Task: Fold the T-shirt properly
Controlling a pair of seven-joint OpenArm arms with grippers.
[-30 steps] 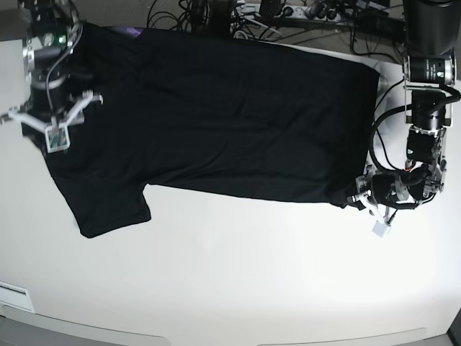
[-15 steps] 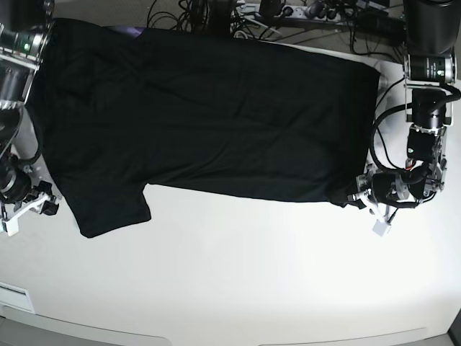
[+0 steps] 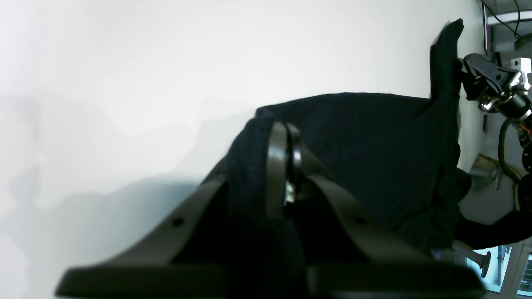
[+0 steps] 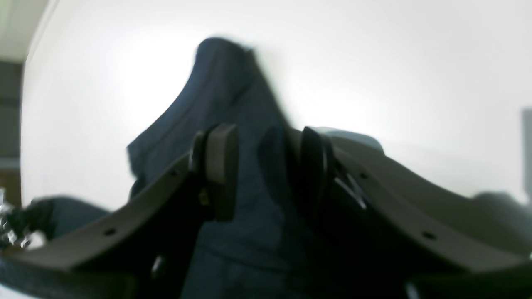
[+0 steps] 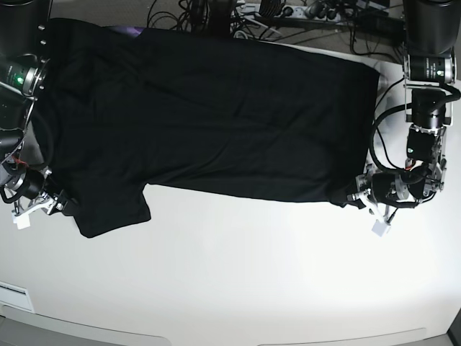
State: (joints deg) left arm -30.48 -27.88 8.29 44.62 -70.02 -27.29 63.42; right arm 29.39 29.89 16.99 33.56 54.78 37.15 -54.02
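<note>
- L gripper [image 3: 286,166] sat pinched tight on black cloth at a bottom corner of the T-shirt [image 5: 209,115]; fabric bunched over one finger [image 3: 276,166].
- R gripper [image 4: 262,166] had jaws apart w/ a sleeve edge lying between the pads [image 4: 222,166]; not clamped.
- Shirt lay flat across white table [image 5: 252,281], plain side up, L gripper [image 5: 360,198] at its hem corner, R gripper [image 5: 54,205] at lower sleeve.
- Cables [image 5: 216,14] ran beyond far edge.

T-shirt [image 5: 209,115] spread flat on table [image 5: 252,281] — arms at opposite ends, cables [image 5: 216,11] behind
</note>
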